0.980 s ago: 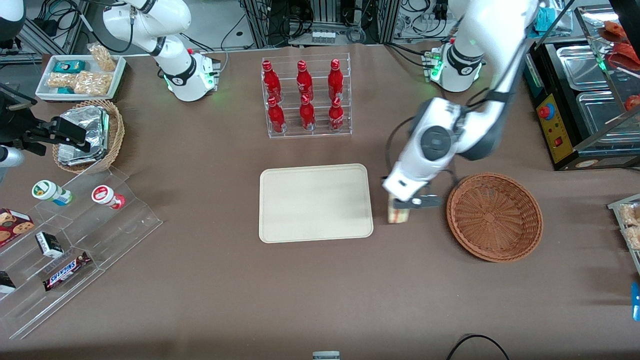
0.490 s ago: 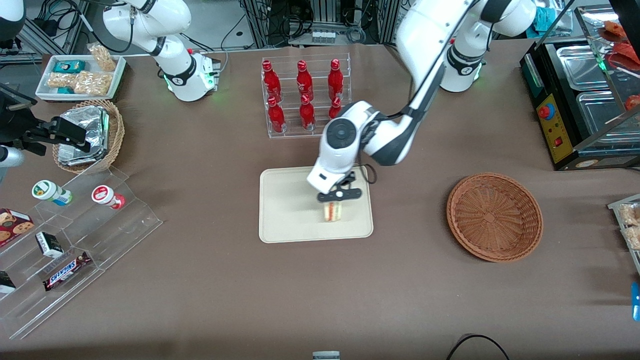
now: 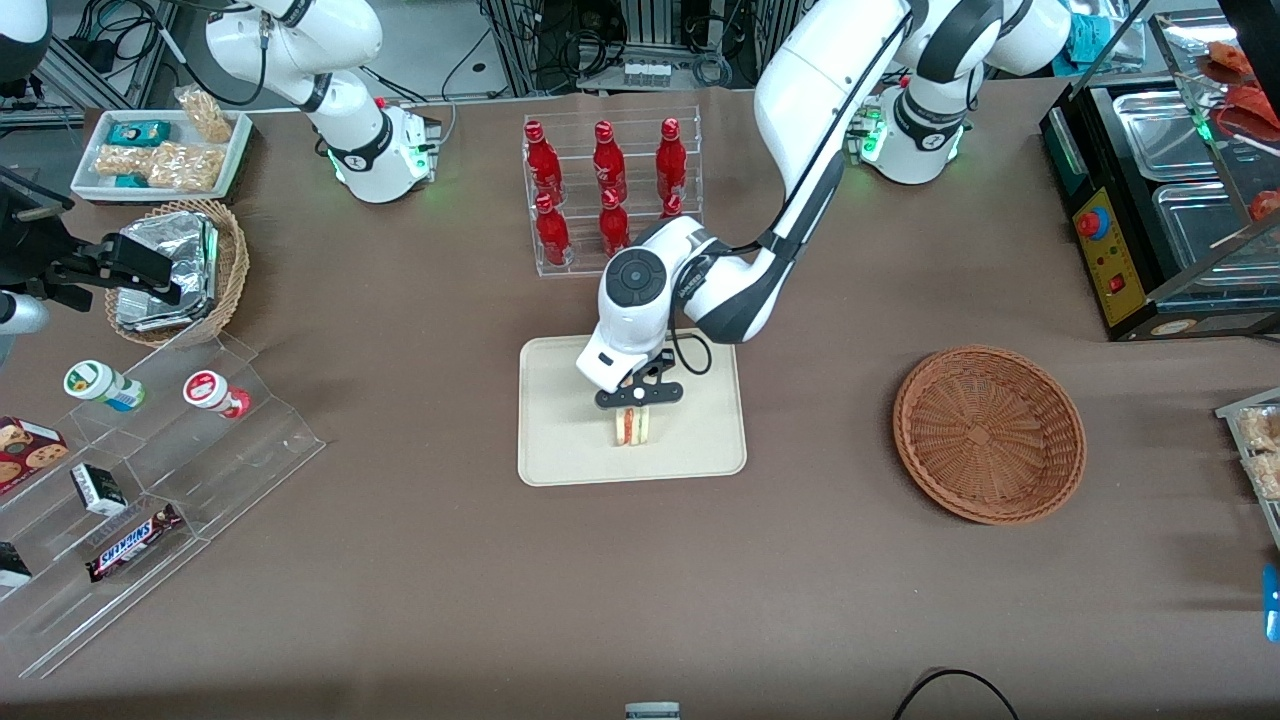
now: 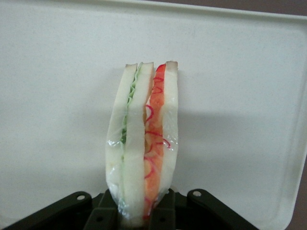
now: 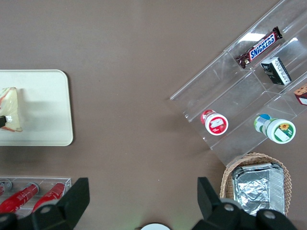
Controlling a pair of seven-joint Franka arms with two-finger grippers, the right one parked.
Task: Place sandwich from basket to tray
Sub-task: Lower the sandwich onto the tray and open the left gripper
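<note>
Gripper [image 3: 633,406]: fingertips hidden by wrap; jaws pinching sandwich [image 4: 142,143] at its top edge. Sandwich upright between jaws, over tray [image 3: 560,440]; contact w/ tray unclear. Basket [image 3: 988,433] well apart.

The gripper [image 4: 136,218] is clamped on one end of the sandwich [image 4: 142,143], its dark fingers [image 4: 103,211] pressing the wrapped wedge from both sides. The sandwich stands on edge over the tray [image 4: 240,96]: pale bread slices in clear wrap, a green layer along one seam and a red-orange layer along the next. A soft shadow of the wedge falls on the cream tray surface beside it. The tray's low rim and a rounded corner show, with a strip of brown worktop [image 4: 303,191] just outside it.
</note>
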